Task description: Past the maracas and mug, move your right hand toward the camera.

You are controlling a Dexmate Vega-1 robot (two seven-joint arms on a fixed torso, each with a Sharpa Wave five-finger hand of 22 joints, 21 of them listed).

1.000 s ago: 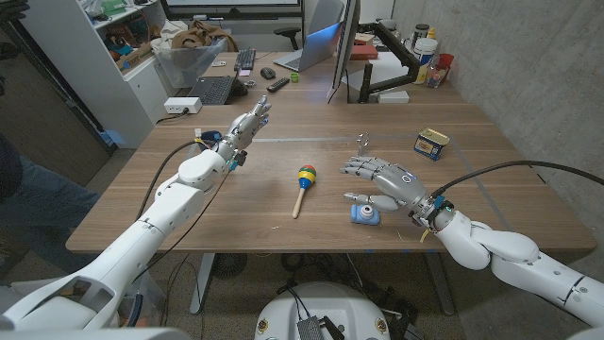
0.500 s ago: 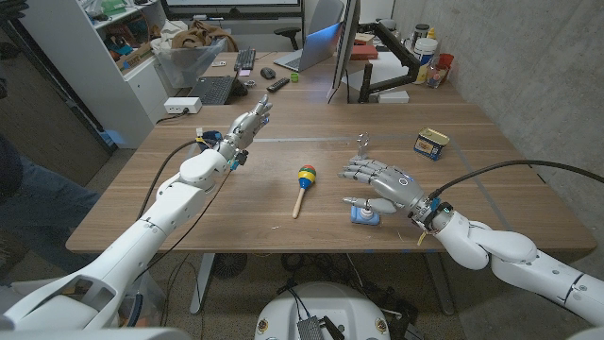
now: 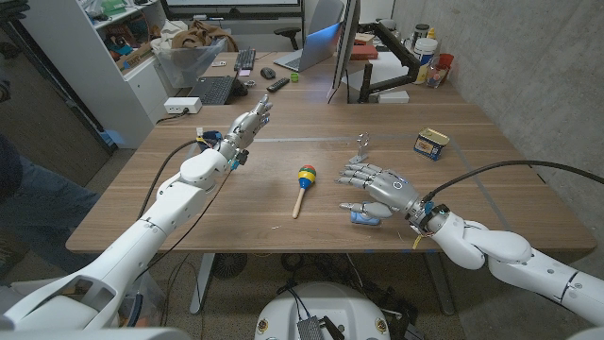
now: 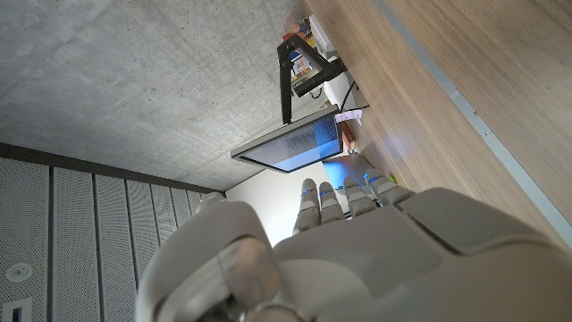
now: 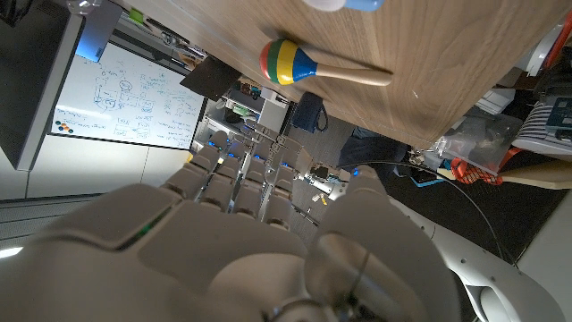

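Right hand [image 3: 382, 189] shifted nearer, covering small blue camera [image 3: 364, 216]

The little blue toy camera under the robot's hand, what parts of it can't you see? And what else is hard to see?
- Blue toy camera, head view: mostly covered by the right hand; whether the fingers touch it cannot be told.
- Same camera, right wrist view: cut off by the picture's edge.
- Small tin, head view: label too small to read.
- Metal clip, head view: too small to name for sure.
- Left hand, left wrist view: fingers partly hidden behind its own back.
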